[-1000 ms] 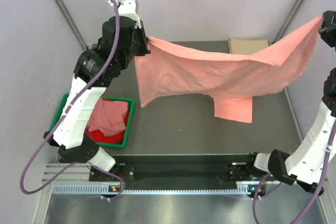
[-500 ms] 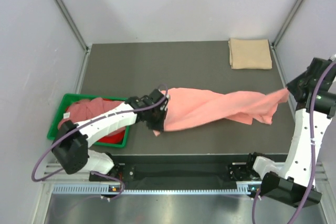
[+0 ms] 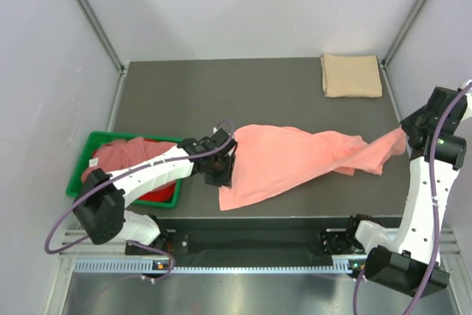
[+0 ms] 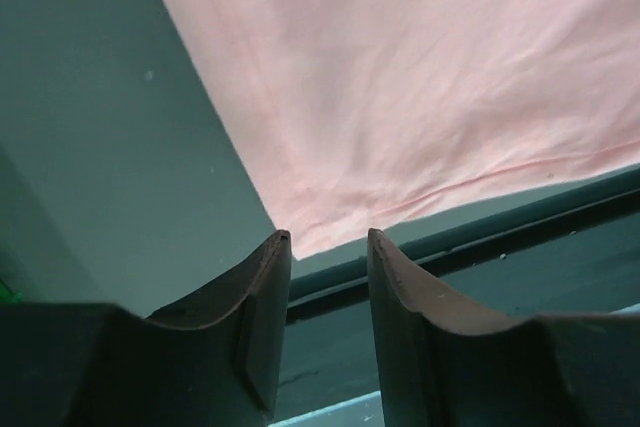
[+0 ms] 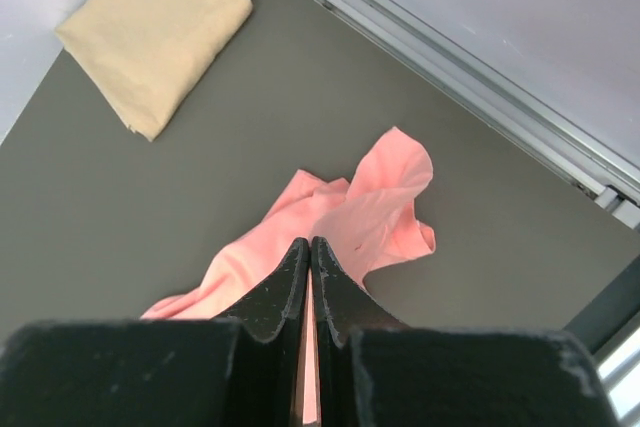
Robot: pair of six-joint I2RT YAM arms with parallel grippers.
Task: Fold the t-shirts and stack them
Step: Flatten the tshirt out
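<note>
Currently: salmon-pink t-shirt [image 3: 295,156], rumpled, right of green bin [image 3: 118,136]. Left gripper [image 4: 328,239] spread, empty; right gripper [image 5: 310,244] pinching its far end. Risk: my one-sided pull drags it bunched.

In the left wrist view the salmon-pink t-shirt [image 4: 420,77] runs off the top and right edges, so only one corner of it shows. In the right wrist view its near end vanishes between the right fingers [image 5: 283,292]. From above, the left arm [image 3: 147,175] crosses the green bin [image 3: 110,136] left of that shirt and covers part of the pink cloth [image 3: 122,154] inside. How many shirts lie there cannot be told.
</note>
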